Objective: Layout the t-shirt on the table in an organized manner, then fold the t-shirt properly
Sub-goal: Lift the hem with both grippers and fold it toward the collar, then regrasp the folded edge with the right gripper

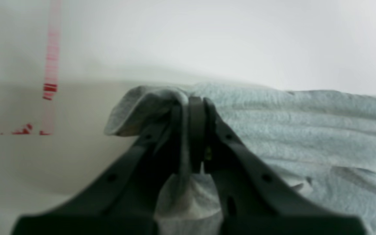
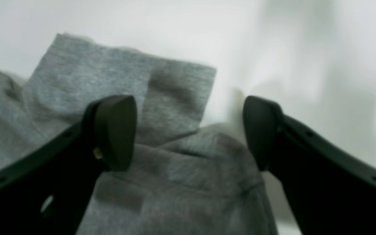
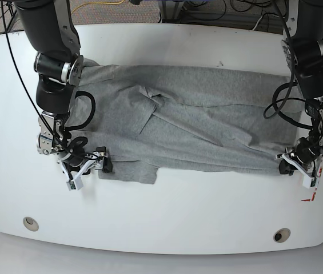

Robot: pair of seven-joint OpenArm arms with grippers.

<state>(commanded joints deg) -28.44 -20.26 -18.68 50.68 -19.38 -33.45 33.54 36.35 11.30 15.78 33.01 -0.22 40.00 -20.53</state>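
One worktop (image 3: 167,228), white; t-shirt (image 3: 207,120) spread across it, plain side up, creased at centre. Left gripper (image 1: 191,130) clamped on corner, right gripper (image 2: 188,130) jaws apart over sleeve. Risk: one-sided pull drags cloth askew, since right has no grip yet.

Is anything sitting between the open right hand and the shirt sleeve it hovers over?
Nothing visible. The right hand is open directly above the t-shirt, with only grey cloth and bare table between its fingers.
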